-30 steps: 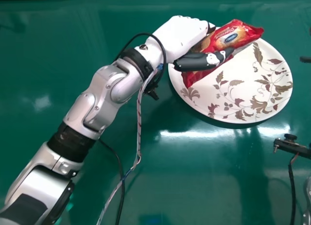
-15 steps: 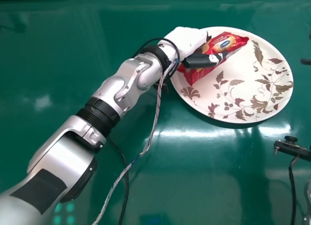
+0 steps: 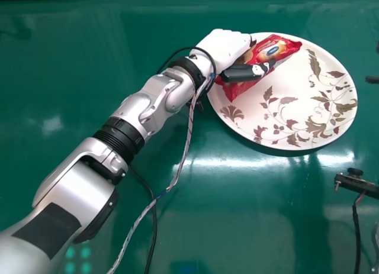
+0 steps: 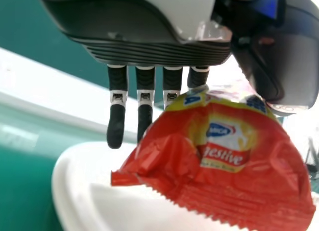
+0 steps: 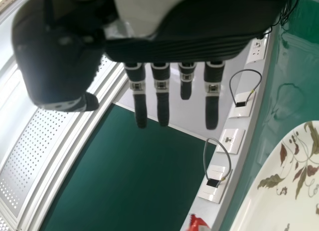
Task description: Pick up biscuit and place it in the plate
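Note:
The left hand (image 3: 228,49) is over the left part of the patterned white plate (image 3: 290,123), its dark thumb lying across the red biscuit packet (image 3: 284,48). That packet slants over the plate's upper left; whether it touches the plate cannot be told. In the left wrist view, the left hand (image 4: 149,49) pinches the packet (image 4: 224,146) between thumb and fingers, above the plate (image 4: 75,181). In the right wrist view, the right hand (image 5: 174,41) has its fingers straight and nothing in its grasp, with the plate (image 5: 294,196) off to one side.
The plate rests on a glossy green table (image 3: 237,215). A black clamp (image 3: 355,180) with a cable stands at the right edge. Cables hang along the left arm. White wall sockets (image 5: 229,141) border the table in the right wrist view.
In the head view, the left hand and packet first moved down and to the left over the plate, then shifted only slightly. The plate has stayed in place.

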### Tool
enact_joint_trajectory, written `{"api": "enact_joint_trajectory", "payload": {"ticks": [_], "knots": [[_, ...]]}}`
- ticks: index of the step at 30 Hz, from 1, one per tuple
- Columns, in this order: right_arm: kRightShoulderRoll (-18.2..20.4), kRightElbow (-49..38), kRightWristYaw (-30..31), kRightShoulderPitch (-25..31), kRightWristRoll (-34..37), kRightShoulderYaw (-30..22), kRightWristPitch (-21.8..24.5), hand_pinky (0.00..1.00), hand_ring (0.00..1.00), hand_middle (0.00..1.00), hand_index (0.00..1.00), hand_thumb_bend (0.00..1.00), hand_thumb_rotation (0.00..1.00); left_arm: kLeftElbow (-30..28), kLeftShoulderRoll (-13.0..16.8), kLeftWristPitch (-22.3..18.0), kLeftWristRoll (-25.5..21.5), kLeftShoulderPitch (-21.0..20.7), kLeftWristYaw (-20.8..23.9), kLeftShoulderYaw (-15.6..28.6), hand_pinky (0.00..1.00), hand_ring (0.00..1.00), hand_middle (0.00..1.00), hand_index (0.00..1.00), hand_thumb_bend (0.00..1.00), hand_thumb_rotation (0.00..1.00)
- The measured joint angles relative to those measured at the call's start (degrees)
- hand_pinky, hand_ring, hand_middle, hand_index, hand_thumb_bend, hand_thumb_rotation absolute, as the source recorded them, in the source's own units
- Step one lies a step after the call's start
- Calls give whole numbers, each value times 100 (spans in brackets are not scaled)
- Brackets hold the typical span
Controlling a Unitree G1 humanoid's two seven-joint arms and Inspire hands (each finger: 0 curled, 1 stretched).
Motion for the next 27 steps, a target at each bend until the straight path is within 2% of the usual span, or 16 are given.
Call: {"api": "enact_joint_trajectory", "payload": {"ticks": [2,3,9,18,21,24,26,27], "knots": [[0,0,0,-13,-4,8,3,66,79,82,80,51,46,-13,23,4,6,0,0,-24,96,99,99,99,96,80],[0,0,0,-23,-4,9,3,66,80,82,80,50,45,-27,36,5,7,0,0,-27,98,99,99,100,97,82],[0,2,0,-102,5,11,3,69,81,84,81,48,42,-158,106,-5,14,0,8,-42,100,100,100,100,97,89],[0,3,0,-137,-3,33,26,65,79,82,80,49,43,-614,317,-150,73,55,221,-42,100,100,100,100,95,95],[0,10,-2,-153,-6,52,26,66,79,82,80,48,41,-991,520,-237,66,260,362,-12,100,100,100,100,92,94],[3,44,-14,-189,-10,79,24,65,79,82,80,49,41,-1509,769,-283,-25,637,450,181,100,100,100,100,90,95],[10,57,-27,-203,-23,105,20,65,79,82,80,49,41,-1908,937,-356,-235,991,500,406,100,99,98,100,88,92],[13,59,-30,-211,-28,124,16,66,80,82,80,49,42,-2112,1009,-373,-352,1178,516,541,98,96,94,100,85,87]]}}
